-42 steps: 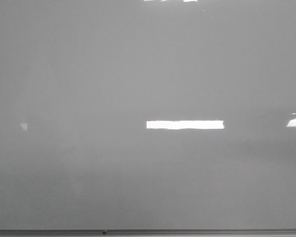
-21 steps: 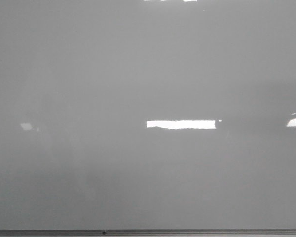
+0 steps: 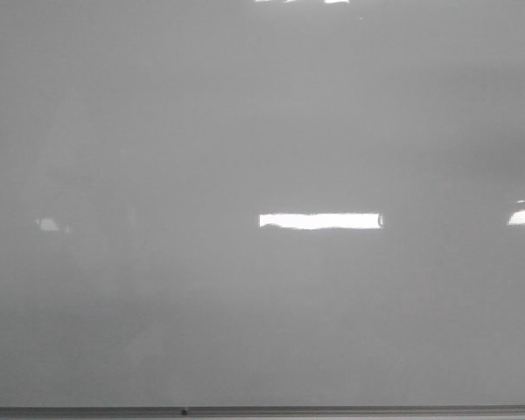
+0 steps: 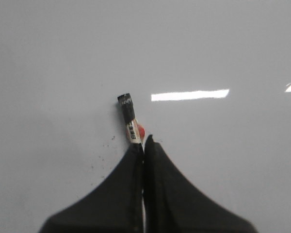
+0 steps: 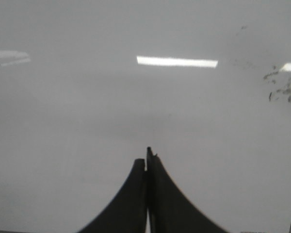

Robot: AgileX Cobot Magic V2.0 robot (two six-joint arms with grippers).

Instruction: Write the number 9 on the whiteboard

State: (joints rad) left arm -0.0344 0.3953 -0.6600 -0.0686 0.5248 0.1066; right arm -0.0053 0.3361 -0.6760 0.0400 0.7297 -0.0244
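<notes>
Glossy pale-grey whiteboard (image 3: pixel 262 306) fills the front view, frame strip (image 3: pixel 332 410) at 6 o'clock; no number 9 is visible on it yet. Left gripper (image 4: pixel 143 145) is pinched on a marker (image 4: pixel 130 119) by its lower barrel, cap end at 12 o'clock, while the right gripper (image 5: pixel 147 158) is pressed together, empty. Judgement: marker is light, stiff and slick; board is slippery, so light pressure suffices.

left black two-finger gripper (image 4: pixel 143 141): bottom centre, jaws pressed on a thin marker | right black two-finger gripper (image 5: pixel 147 156): bottom centre, jaws together, empty
</notes>
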